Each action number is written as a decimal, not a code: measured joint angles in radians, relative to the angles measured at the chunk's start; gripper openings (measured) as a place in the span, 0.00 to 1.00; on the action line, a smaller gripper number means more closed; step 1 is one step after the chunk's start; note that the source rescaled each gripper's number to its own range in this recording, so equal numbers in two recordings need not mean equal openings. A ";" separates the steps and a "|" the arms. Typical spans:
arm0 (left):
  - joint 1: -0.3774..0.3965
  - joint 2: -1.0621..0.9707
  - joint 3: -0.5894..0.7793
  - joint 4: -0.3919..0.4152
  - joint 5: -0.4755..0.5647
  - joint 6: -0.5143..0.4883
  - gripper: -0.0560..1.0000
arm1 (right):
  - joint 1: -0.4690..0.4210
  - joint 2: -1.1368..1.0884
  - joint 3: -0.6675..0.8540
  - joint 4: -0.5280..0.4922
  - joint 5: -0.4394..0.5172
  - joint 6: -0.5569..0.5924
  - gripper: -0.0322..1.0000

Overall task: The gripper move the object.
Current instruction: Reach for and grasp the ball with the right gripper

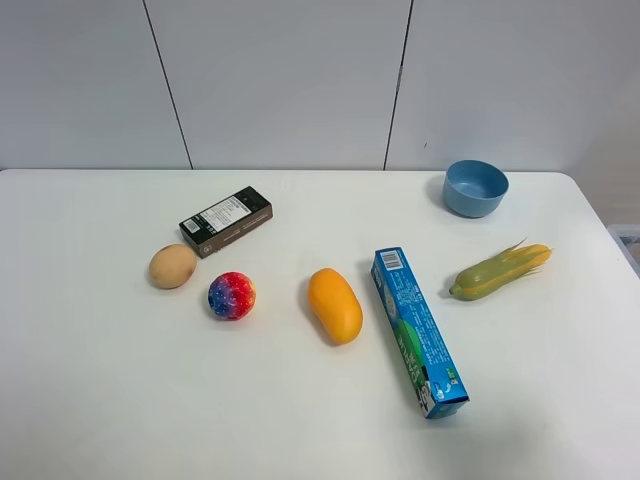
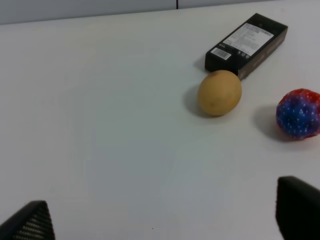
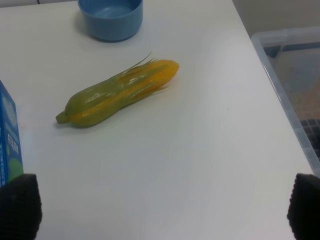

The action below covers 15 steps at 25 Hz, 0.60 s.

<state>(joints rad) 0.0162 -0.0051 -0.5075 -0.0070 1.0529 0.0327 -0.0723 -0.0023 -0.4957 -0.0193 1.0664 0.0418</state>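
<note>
The rainbow-mottled ball (image 1: 231, 295) lies on the white table (image 1: 120, 400), left of centre, between a tan egg-shaped object (image 1: 172, 266) and an orange mango (image 1: 335, 305). It also shows in the left wrist view (image 2: 298, 113), ahead of and to one side of my left gripper (image 2: 165, 220). The left gripper is open and empty, with only its two black fingertips (image 2: 30, 222) showing, wide apart. My right gripper (image 3: 161, 210) is open and empty too, over bare table near the corn cob (image 3: 117, 94). Neither arm shows in the exterior high view.
A black box (image 1: 226, 221) lies behind the tan egg (image 2: 219, 93). A blue carton (image 1: 418, 330) lies right of the mango and a blue bowl (image 1: 476, 187) stands at the back right. A clear plastic bin (image 3: 292, 90) sits beyond the table's right edge.
</note>
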 joint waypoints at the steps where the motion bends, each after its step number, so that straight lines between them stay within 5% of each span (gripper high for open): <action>1: 0.000 0.000 0.000 0.000 0.000 0.000 1.00 | 0.000 0.000 0.000 0.000 0.000 0.000 0.99; 15: 0.000 0.000 0.000 0.000 0.000 0.000 1.00 | 0.000 0.000 0.000 0.001 0.000 0.000 0.99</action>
<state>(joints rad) 0.0162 -0.0051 -0.5075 -0.0070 1.0529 0.0327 -0.0723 -0.0023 -0.4957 -0.0183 1.0664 0.0418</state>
